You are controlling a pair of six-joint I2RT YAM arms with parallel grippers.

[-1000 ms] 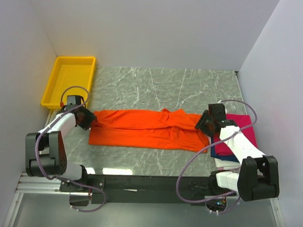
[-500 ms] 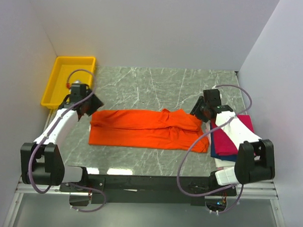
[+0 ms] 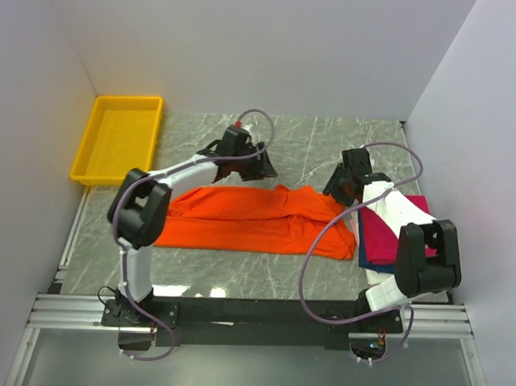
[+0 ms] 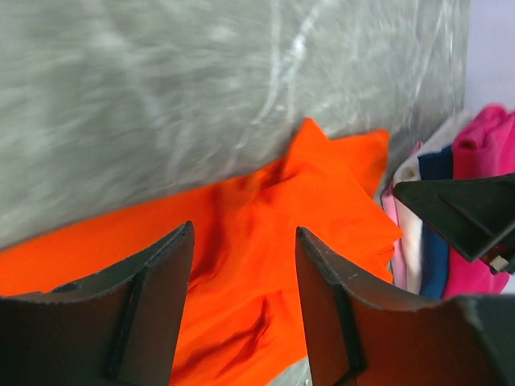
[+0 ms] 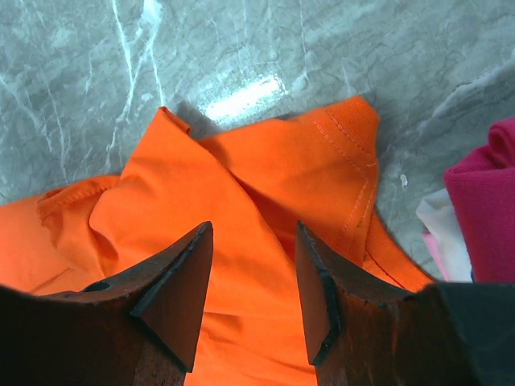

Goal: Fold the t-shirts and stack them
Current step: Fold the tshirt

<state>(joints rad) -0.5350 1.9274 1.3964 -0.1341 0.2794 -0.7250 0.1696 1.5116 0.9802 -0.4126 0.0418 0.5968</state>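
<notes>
The orange t-shirt lies in a long folded band across the middle of the table. My left gripper hovers open over its far edge near the middle; the left wrist view shows orange cloth below the left gripper and nothing between the jaws. My right gripper stands open just above the shirt's right end, and the right gripper holds nothing. A stack of folded t-shirts, magenta-pink on top of navy and white, sits at the right.
A yellow tray stands at the back left corner, beside the left wall. White walls close in the table on three sides. The right arm's cable loops over the shirt's right end.
My left arm has swung from the shirt's left end across to its middle far edge, its jaws widening. The right gripper has shifted slightly toward the back.
</notes>
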